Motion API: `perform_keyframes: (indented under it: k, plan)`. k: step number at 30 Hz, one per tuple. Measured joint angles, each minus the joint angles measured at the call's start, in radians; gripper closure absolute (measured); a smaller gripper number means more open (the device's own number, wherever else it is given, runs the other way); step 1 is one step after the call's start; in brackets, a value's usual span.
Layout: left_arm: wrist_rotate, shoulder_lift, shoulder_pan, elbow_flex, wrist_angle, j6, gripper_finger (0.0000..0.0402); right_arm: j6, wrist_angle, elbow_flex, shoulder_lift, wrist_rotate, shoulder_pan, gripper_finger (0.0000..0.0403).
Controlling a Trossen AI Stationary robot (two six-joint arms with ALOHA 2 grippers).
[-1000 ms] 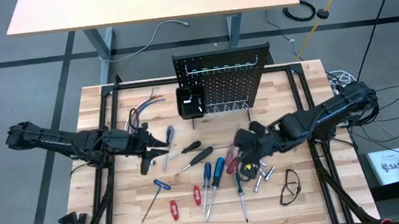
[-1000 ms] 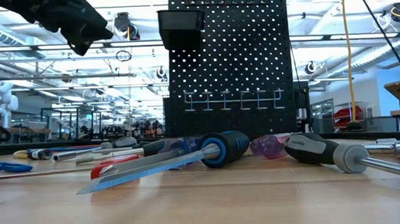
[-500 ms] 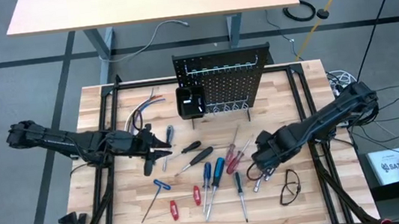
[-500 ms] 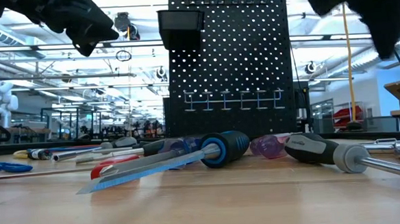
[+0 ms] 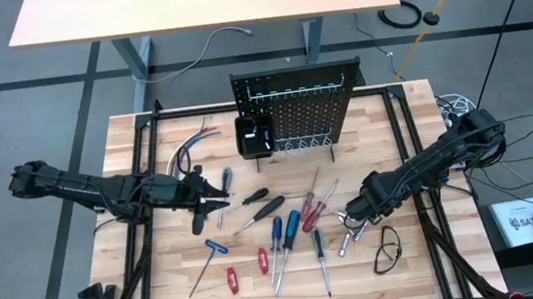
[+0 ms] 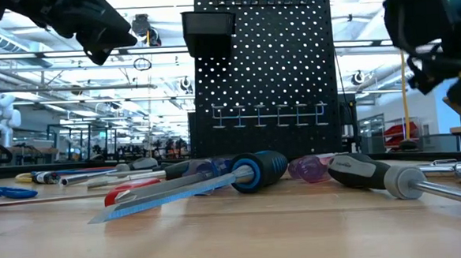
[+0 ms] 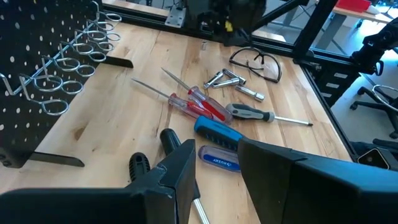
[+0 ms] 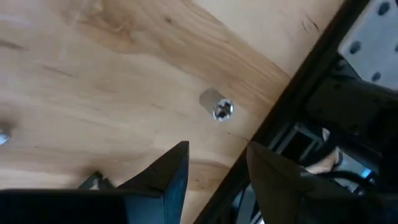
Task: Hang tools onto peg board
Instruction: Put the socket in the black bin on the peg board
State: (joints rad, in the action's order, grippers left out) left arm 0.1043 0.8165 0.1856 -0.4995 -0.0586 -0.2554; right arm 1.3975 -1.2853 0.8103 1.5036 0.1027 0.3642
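pale wooden table (image 5: pixel 401 270), grain and butt-jointed strips showing, a soft satin sheen on it. the peg board (image 5: pixel 311 99) reads as matt black perforated sheet, with bright wire hooks (image 7: pixel 74 59) of shiny metal along it. red screwdrivers (image 7: pixel 202 106) have glossy see-through plastic handles and thin polished steel shafts. the blue-handled screwdriver (image 6: pixel 252 171) looks rubbery and matt, its blade dull brushed metal. a small silver socket (image 8: pixel 216 106) glints, smooth metal. the safety glasses (image 7: pixel 256 62) have clear glossy lenses in a dark plastic frame. gripper fingers (image 7: pixel 180 174) are matt black plastic.
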Motion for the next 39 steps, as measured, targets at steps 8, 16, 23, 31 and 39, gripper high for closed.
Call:
perform_keyframes:
  k: [8,16,23,31,39]
  plan:
    - [0.0,0.0,0.0,0.0,-0.001,0.0,0.0275,-0.087,0.089,-0.081,0.0,0.002,-0.043,0.025]
    - [0.0,0.0,0.0,0.0,-0.002,0.0,0.0275,-0.144,0.089,-0.095,0.0,0.009,-0.106,0.025]
    - [0.0,0.0,0.001,0.0,-0.002,0.0,0.0275,-0.141,0.103,-0.096,0.0,0.029,-0.142,0.025]
    - [0.0,0.0,0.001,0.0,-0.006,0.0,0.0275,-0.078,0.284,-0.213,-0.012,0.068,-0.144,0.025]
    - [0.0,0.002,0.0,0.0,-0.003,0.0,0.0275,-0.095,0.238,-0.159,-0.011,-0.006,-0.131,0.025]
